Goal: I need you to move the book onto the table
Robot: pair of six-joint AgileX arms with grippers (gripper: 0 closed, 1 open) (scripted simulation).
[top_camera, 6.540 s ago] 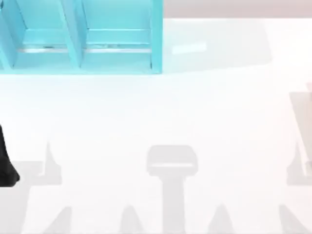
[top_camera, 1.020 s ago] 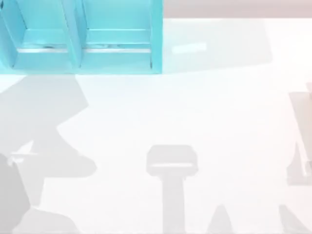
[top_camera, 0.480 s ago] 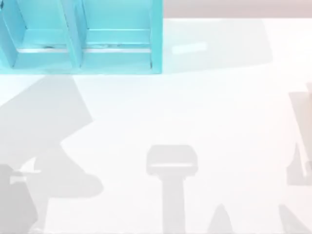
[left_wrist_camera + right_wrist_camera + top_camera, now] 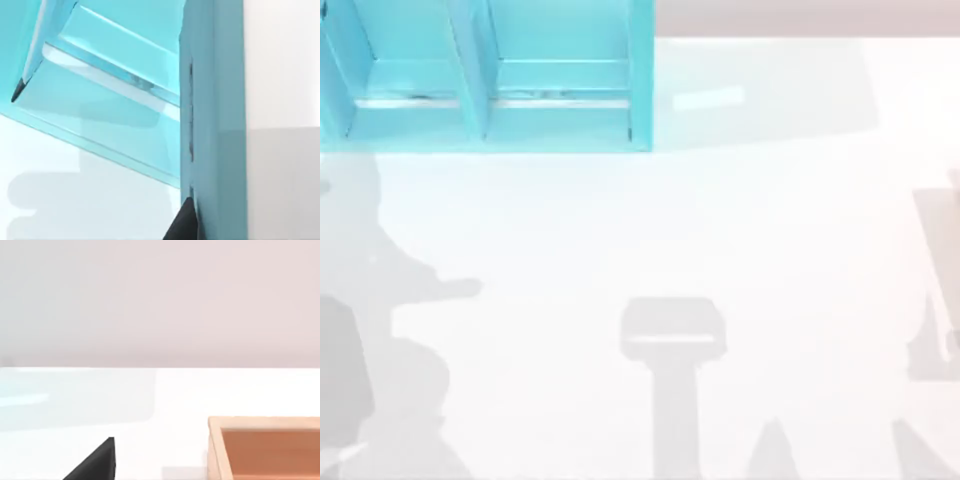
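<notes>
The book is in my left gripper. The white table (image 4: 740,220) spreads across the top view, with arm shadows lying on its left and front. In the left wrist view a dark tip of my left gripper (image 4: 184,225) sits close against the blue book, facing an open compartment (image 4: 115,100). A dark corner of my right gripper (image 4: 95,464) hangs over the table in the right wrist view, far from the shelf.
The turquoise shelf (image 4: 490,80) stands at the table's back left with upright dividers (image 4: 470,70). A shallow wooden box (image 4: 265,445) rests on the table near my right gripper.
The left arm's dark tip seen at the left edge 6.5 s ago has left the top view. Its shadow has since spread up toward the shelf. The right side is unchanged.
</notes>
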